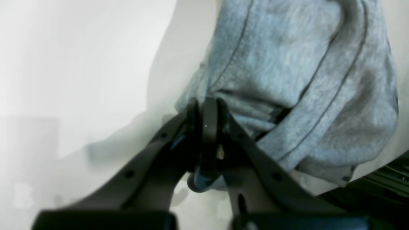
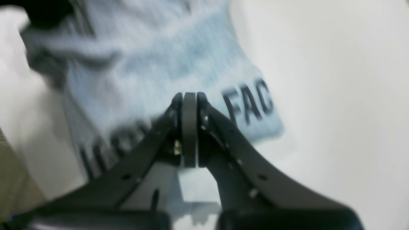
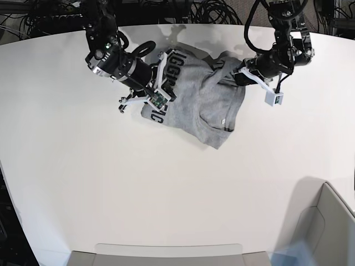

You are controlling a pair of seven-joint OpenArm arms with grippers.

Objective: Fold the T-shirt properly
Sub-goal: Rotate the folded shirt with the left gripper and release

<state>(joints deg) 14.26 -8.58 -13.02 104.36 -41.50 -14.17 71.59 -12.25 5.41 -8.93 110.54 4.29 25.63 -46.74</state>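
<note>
Both our grippers at the crumpled shirt (image 3: 199, 105)

Our left gripper (image 1: 206, 103) pinches a grey fold; our right gripper (image 2: 189, 95), pressed together, hovers over the lettered edge, seemingly holding nothing.

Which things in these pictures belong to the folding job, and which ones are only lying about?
Belonging to the job:
- heather-grey cotton T-shirt with black block lettering, bunched up
- left gripper, shut on the T-shirt
- right gripper, shut, over the lettered part

Only lying about:
- white table
- black cables behind the table
- grey bin at the corner
</note>
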